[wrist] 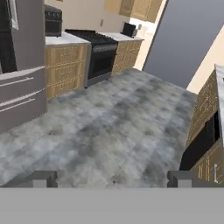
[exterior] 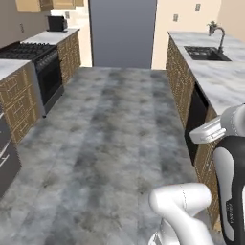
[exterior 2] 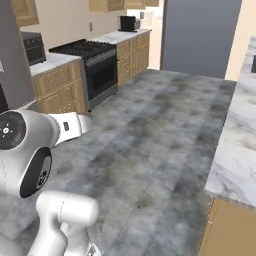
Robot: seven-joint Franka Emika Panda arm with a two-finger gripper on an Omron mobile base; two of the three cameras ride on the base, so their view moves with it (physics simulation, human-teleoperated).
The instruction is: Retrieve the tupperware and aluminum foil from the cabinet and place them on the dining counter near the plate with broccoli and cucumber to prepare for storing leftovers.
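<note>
Pincer (wrist: pixel 112 178) spread, empty, over bare floor (wrist: pixel 109 127). Tupperware likely light, slick — grip rim; foil box crushable — hold sides gently.

**Surface Materials and Finishes**

The floor (exterior: pixel 110 143) reads as mottled grey stone tile with a matt, slightly uneven look. The worktop (exterior: pixel 225 81) is pale veined marble, smooth and faintly glossy. The cabinet fronts (exterior: pixel 179 81) are warm brown wood with a visible panel pattern. The range (exterior 2: pixel 95 62) is dark metal with a black glass-like oven door. The sink (exterior: pixel 206 52) is dark and matt; its faucet (exterior: pixel 220 36) looks metallic. The robot arm (exterior 2: pixel 30 150) has smooth, glossy white plastic shells with dark joints.
</note>
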